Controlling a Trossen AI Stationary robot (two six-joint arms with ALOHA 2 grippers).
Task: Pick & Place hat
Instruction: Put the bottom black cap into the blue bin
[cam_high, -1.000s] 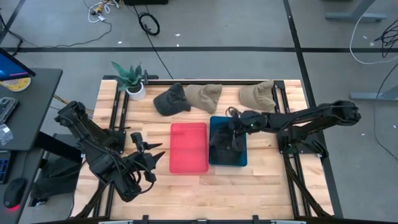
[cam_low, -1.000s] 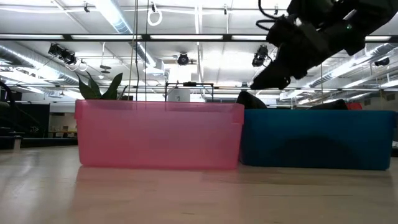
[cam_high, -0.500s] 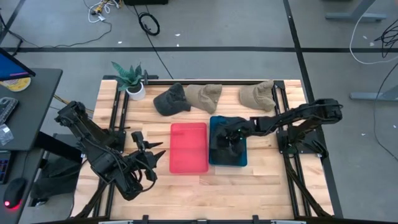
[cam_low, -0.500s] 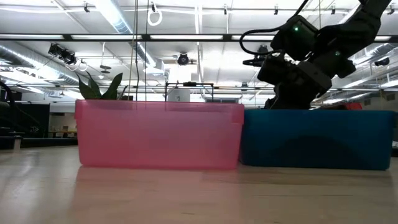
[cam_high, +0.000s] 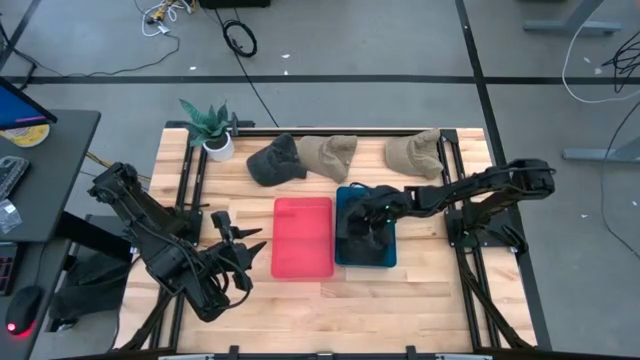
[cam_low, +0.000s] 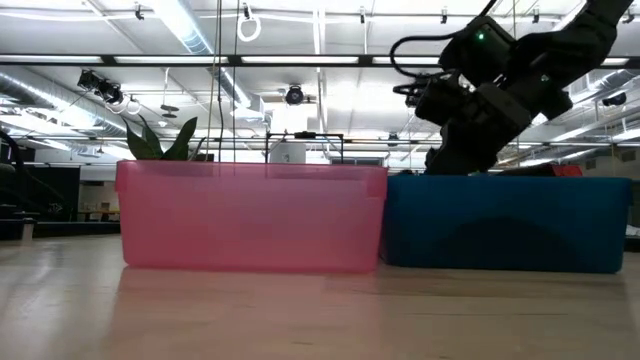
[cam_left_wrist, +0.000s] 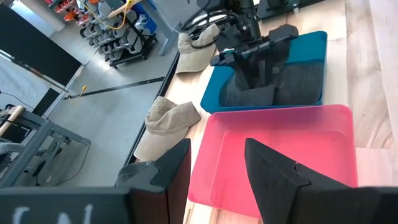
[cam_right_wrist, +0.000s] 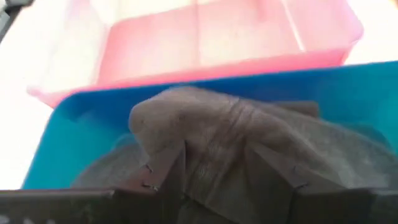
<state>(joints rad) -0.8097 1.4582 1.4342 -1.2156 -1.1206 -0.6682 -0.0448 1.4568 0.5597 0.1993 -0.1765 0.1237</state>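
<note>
A dark grey hat lies crumpled in the blue bin, beside the pink bin. My right gripper reaches from the table's right down into the blue bin. Its fingers stand apart, with the hat's cloth between them. In the low view the bin wall hides its fingertips. My left gripper waits open near the table's near left corner, clear of both bins; its wrist view shows the hat under the right arm. My right gripper comes at the hat from above, slanting from the table's right. Its two fingertips are sunk into the cloth of the crown, which puckers beside one finger. The hat rests on the bin floor. A pinch does not show.
Three more hats lie along the far edge: a dark one and two tan ones. A potted plant stands at the far left corner. Bare wood lies near the front edge.
My right gripper has come down from above the blue bin into it, moving a little toward the table's left, and the dark hat that hung below it now lies in the bin. Both bins have slid slightly toward the left.
</note>
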